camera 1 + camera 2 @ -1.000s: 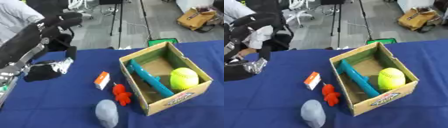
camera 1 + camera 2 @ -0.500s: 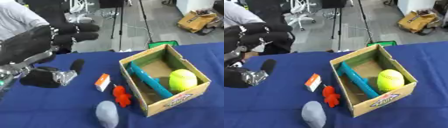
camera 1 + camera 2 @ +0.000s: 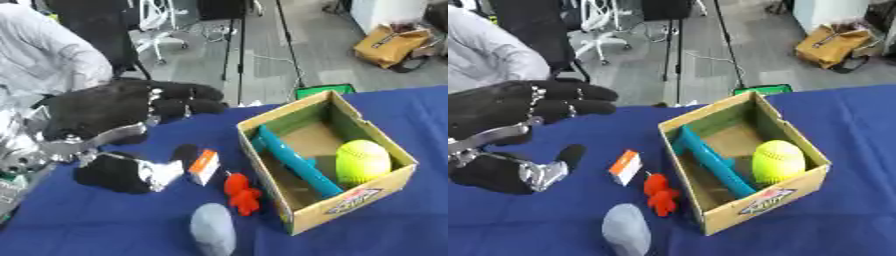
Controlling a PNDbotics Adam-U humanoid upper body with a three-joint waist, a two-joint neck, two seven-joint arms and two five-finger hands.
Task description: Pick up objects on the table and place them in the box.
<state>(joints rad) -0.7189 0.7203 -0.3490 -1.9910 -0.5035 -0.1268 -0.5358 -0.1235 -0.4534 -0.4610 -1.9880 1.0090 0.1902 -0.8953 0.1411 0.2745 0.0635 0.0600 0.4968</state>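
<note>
The scene is evenly and brightly lit from overhead. Only soft, short shadows are cast beside the box [image 3: 325,161] on the blue table [image 3: 420,115]. No glare is seen. Both views are softened throughout by blur, most strongly on the left hand [image 3: 514,107]. Background detail is smeared.

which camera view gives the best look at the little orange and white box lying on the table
The right eye view shows the orange and white box best: it lies clear on the blue cloth, with a gap between it and the left hand. In the left eye view the same box sits right against the hand's dark thumb, so its left edge is harder to separate.
</note>
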